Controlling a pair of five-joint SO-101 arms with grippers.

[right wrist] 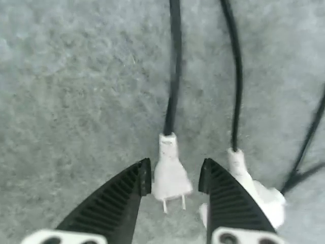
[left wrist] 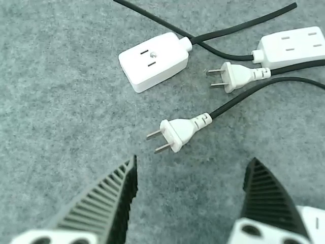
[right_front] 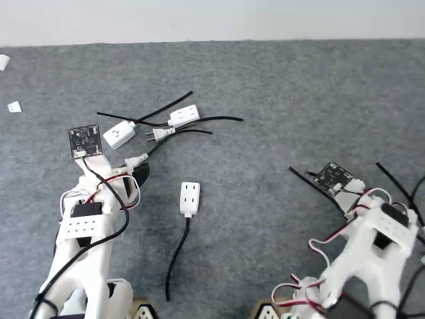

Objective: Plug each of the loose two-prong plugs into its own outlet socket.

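Note:
My left gripper [left wrist: 193, 161] is open over the grey carpet, just short of a loose white two-prong plug [left wrist: 177, 133] [right_front: 136, 161]. Beyond that lie a second plug [left wrist: 236, 77] [right_front: 159, 134], a white single outlet block [left wrist: 154, 61] [right_front: 119, 134] and a multi-outlet block [left wrist: 294, 46] [right_front: 184, 115]. A third outlet block [right_front: 190, 197] lies alone mid-table. On the other side of the table, my right gripper [right wrist: 175, 168] is open and narrowly straddles another white plug [right wrist: 170, 175] lying on the carpet. One more white plug [right wrist: 249, 188] sits just outside one finger.
Black cords [right_front: 199, 123] cross each other around the far-left outlets. A cord [right_front: 178, 249] trails from the middle outlet toward the front edge. Small white scraps [right_front: 14, 107] lie at the far left. A white wall bounds the back.

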